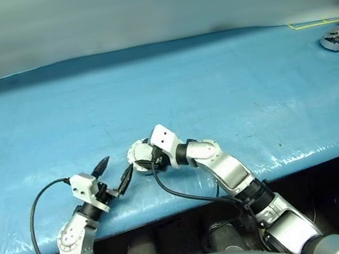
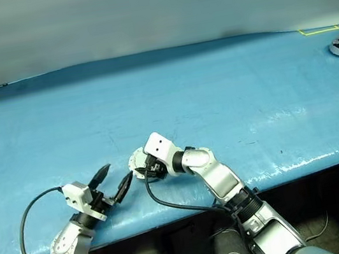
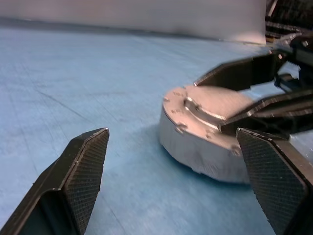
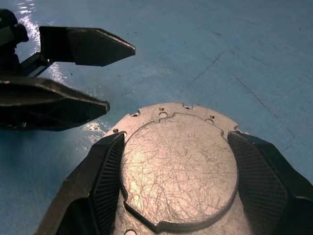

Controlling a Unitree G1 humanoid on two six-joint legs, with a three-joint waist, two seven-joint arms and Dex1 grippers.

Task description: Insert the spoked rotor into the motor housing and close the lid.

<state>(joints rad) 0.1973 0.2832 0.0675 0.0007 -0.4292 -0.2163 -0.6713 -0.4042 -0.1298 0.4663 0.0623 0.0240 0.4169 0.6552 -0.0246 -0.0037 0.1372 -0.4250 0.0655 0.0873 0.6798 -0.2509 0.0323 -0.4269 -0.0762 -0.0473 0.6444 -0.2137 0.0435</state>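
With the lid (image 4: 178,166) seated on the motor housing (image 3: 205,147) near the table's (image 1: 214,81) front edge, the right claw (image 4: 176,176) pinches it while the left claw (image 1: 113,173) hangs spread beside; closing the left claw and bringing it up to the housing's side looks next.

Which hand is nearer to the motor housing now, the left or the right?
The right. The right hand has its fingers on both sides of the motor housing; the left hand stands open just beside it, not touching.
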